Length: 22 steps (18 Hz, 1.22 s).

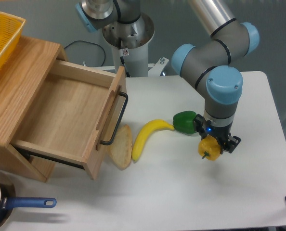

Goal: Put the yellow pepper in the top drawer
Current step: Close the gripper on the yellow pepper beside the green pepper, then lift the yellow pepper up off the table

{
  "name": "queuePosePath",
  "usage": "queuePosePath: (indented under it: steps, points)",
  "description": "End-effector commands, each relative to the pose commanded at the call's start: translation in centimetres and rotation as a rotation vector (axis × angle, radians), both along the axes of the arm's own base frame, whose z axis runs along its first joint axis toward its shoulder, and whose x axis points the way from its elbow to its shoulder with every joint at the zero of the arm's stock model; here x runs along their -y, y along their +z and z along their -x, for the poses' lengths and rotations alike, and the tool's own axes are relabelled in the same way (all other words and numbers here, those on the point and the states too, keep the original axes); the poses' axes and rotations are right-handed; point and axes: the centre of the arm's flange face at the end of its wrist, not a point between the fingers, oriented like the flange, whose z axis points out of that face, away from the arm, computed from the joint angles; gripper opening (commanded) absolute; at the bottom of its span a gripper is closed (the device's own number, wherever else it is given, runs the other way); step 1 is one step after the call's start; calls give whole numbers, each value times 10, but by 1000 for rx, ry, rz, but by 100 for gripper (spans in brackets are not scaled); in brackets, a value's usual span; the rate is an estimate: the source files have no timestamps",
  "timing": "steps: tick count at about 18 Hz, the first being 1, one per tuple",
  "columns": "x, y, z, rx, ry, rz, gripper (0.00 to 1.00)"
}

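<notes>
Gripping the yellow pepper (209, 147), my end effector (213, 144) is pointing straight down with its fingers clamped on the pepper's sides, over the right part of the white worktop (191, 192). The pepper is lifted clear of the surface. A green pepper (184, 121) is sitting just beside it to the left, with a banana (145, 137) curving away from it toward a slice of bread (120, 147). The bread is lying at the front corner of the top drawer (66, 115), which is standing pulled open from its light-wood cabinet (18, 77), its black bar handle (115, 119) facing the banana. A yellow mesh basket (1, 36) is resting on the cabinet top. A pan with a blue handle (30, 203) is showing at the lower left corner. Behind the worktop, a grey wall is filling the background.
</notes>
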Motion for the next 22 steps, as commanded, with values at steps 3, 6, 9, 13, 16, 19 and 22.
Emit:
queuePosePath:
  steps: [3,6,9,13,16,19,22]
  points:
    - [1,3,0,-3,2,-1,43]
    - [6,15,0,-17,7,-11,43]
    - [8,33,-6,-35,8,-26,43]
    - [15,53,-15,-19,16,-42,43]
    - [19,66,-28,-2,25,-61,43]
    - [16,88,-49,40,59,-114,43]
    - [18,116,-73,98,73,-187,43]
